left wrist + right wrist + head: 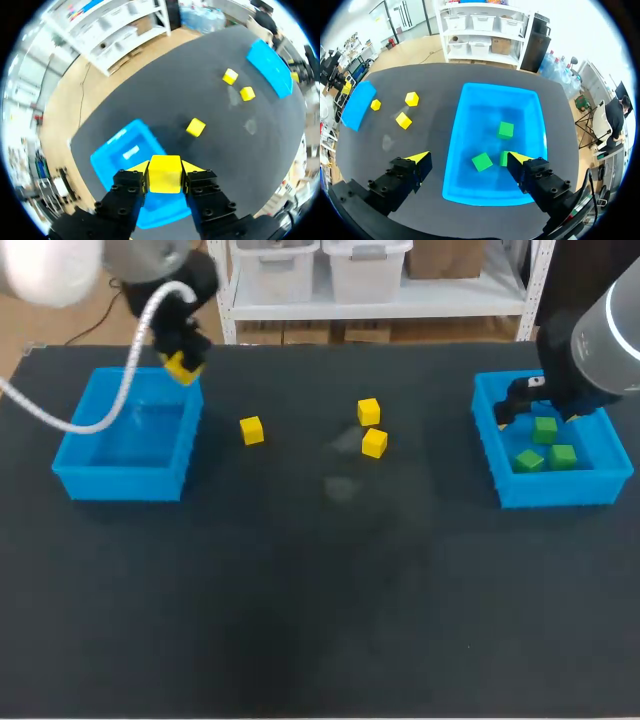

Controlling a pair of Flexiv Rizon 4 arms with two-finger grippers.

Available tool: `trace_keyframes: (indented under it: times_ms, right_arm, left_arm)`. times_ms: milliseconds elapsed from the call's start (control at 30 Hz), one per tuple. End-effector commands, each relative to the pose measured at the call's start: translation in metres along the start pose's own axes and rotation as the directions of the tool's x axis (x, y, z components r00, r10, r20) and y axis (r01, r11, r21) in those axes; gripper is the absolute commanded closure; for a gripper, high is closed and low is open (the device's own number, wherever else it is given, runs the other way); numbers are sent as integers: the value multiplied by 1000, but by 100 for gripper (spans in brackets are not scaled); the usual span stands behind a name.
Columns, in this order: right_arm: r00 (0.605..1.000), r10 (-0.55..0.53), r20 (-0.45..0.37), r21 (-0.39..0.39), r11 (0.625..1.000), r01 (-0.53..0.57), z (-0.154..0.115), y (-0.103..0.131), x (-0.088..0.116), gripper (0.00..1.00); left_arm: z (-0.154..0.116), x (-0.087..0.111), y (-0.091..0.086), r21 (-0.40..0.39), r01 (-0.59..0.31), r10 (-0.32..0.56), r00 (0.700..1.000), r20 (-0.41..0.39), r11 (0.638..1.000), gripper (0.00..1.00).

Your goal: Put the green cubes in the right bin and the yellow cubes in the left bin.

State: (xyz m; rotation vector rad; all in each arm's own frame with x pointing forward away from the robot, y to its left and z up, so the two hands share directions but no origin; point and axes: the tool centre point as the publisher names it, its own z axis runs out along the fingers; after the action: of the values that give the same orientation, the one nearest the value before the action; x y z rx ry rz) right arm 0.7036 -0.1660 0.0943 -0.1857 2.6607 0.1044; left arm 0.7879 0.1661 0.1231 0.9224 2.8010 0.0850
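From above, the left end effector point(182, 365) hovered over the far right corner of the left bin point(75, 465). Three loose cubes point(251, 430) point(368, 411) point(374, 443), all yellow, lay on the table point(320, 590) between the bins. The right end effector point(535, 400) hung over the right bin point(560, 490), which held three green cubes point(545, 427) point(529, 460) point(563, 455).

From the left wrist, the left end effector point(165, 175) was clamped from both sides on the held cube point(165, 173), yellow, above the left bin point(115, 155).

From the right wrist, the right end effector point(470, 160) stood spread wide and empty above the right bin point(454, 150) and its green cubes point(505, 130) point(481, 162).
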Motion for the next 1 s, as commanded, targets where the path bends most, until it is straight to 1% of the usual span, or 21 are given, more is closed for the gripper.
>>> trace_keyframes:
  times_ms: [33,167,267,300,333,467,533,667,800,867,933,1000]
  right_arm:
    - [998,2,63,3,1000,-2,-1,0,4,0]
    - [998,2,63,3,1000,-2,-1,0,4,0]
    - [998,2,63,3,1000,-2,-1,0,4,0]
    - [998,2,63,3,1000,-2,-1,0,4,0]
    - [998,2,63,3,1000,-2,-1,0,4,0]
    - [998,2,63,3,1000,-2,-1,0,4,0]
    - [998,2,63,3,1000,-2,-1,0,4,0]
    - [998,2,63,3,1000,-2,-1,0,4,0]
    - [998,2,63,3,1000,-2,-1,0,4,0]
    - [998,2,63,3,1000,-2,-1,0,4,0]
    - [998,2,63,3,1000,-2,-1,0,4,0]
    - [998,2,63,3,1000,-2,-1,0,4,0]
  left_arm:
    - [11,35,9,79,460,-465,850,247,884,100]
    - [21,48,16,80,533,-535,813,230,843,100]
    - [25,57,20,60,556,-555,803,219,829,100]
    - [26,58,21,56,560,-558,801,217,827,62]
    - [27,59,22,66,563,-562,796,223,824,0]
    - [21,62,27,38,555,-547,804,231,831,0]
    - [16,60,27,29,537,-527,813,248,843,0]
    - [4,45,17,28,457,-447,851,275,889,0]
    - [0,22,-6,46,315,-315,908,275,948,0]
    - [1,9,-22,63,214,-223,936,273,975,0]
    - [3,-3,-37,78,118,-135,954,267,990,0]
    - [5,-13,-53,85,4,-25,967,253,996,0]
